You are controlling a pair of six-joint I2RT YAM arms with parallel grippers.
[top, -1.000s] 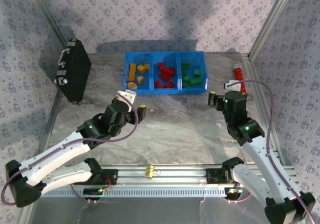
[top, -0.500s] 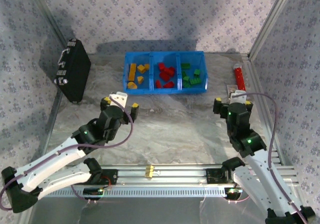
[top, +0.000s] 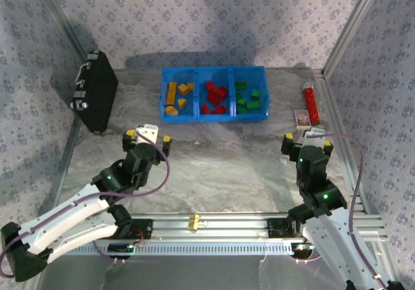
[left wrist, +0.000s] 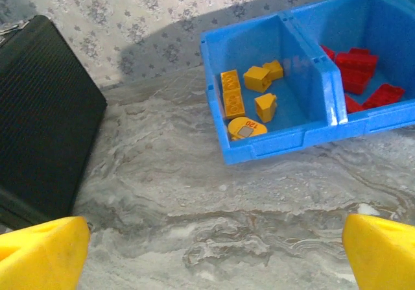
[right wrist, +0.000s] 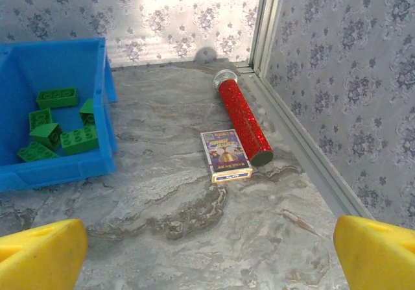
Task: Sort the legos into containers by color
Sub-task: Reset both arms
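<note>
The legos (top: 214, 97) look light, stiff and slippery; better to pinch one across its flat sides. Left claw (top: 149, 136) and right claw (top: 307, 141) stand apart, empty.

We note a bright blue plastic tray (top: 214, 69) holding orange-yellow studded bricks (left wrist: 231, 94), red bricks (left wrist: 355, 66) and green bricks (right wrist: 79, 139), a black ribbed hard case (top: 97, 95), a glittery red tube (right wrist: 241, 118), a grey marbled tabletop (top: 227, 167) and pale floral-patterned walls (top: 207, 17).

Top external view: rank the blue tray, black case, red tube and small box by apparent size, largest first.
1. blue tray, clearly the largest.
2. black case.
3. red tube, long but narrow.
4. small box, shorter but wider; these last two look close.
</note>
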